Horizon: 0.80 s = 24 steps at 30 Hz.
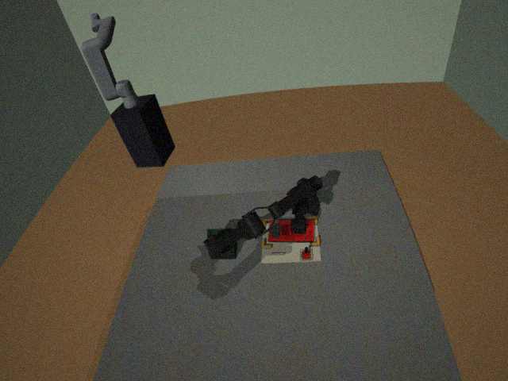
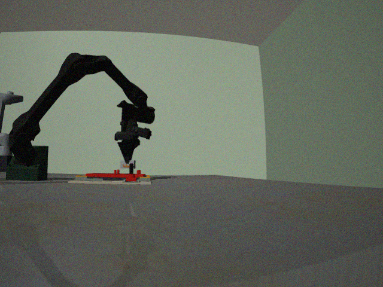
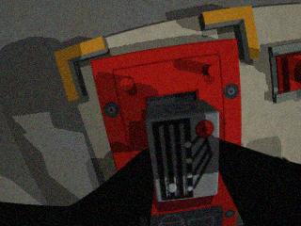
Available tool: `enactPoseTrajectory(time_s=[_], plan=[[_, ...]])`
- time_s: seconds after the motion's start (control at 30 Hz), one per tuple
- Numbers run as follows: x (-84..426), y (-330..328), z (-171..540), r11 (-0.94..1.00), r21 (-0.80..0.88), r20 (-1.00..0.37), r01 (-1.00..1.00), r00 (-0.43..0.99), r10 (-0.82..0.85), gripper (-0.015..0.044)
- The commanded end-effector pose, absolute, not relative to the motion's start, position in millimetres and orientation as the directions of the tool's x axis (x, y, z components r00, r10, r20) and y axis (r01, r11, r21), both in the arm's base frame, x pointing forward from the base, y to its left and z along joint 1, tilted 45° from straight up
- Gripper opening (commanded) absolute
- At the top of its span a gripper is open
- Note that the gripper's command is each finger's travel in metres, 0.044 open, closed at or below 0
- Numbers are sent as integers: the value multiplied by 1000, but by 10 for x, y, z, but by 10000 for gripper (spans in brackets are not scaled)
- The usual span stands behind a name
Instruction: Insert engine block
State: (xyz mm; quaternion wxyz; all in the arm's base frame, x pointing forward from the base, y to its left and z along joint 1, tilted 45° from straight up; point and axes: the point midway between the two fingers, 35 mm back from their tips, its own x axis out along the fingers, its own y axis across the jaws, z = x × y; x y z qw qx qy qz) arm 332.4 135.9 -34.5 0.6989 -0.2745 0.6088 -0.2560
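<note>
My gripper [image 2: 127, 161] [image 3: 182, 153] is shut on the engine block [image 2: 124, 165] [image 3: 204, 162], a grey block with dark slots and a red round mark on top. The red car body [image 1: 285, 236] [image 2: 105, 175] [image 3: 165, 63] lies flat below it. In the exterior view the block hangs a little above the body, not touching it. In the wrist view the block covers most of the opening [image 3: 157, 101]; only a dark strip of it shows past the block's far side. The rib cannot be made out. In the top view the arm hides the block.
The body lies between yellow corner brackets [image 1: 316, 242] [image 3: 251, 30] on a pale board [image 1: 286, 258] [image 2: 93, 184]. A red piece with a black knob [image 1: 305, 255] [image 2: 131, 168] stands beside the body. The dark green base [image 1: 225, 253] [image 2: 23, 173] is left of the board. Another grey arm [image 1: 102, 71] stands far back.
</note>
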Motion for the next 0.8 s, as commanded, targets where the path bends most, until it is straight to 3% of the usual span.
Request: enactPoseTrajectory(time_s=[0.0,0.77], plan=[[3329,1374,-345,723,-690,-714,35,126,-688,159],[3327,1360,-353,704,-700,-714,-120,126,-688,159]])
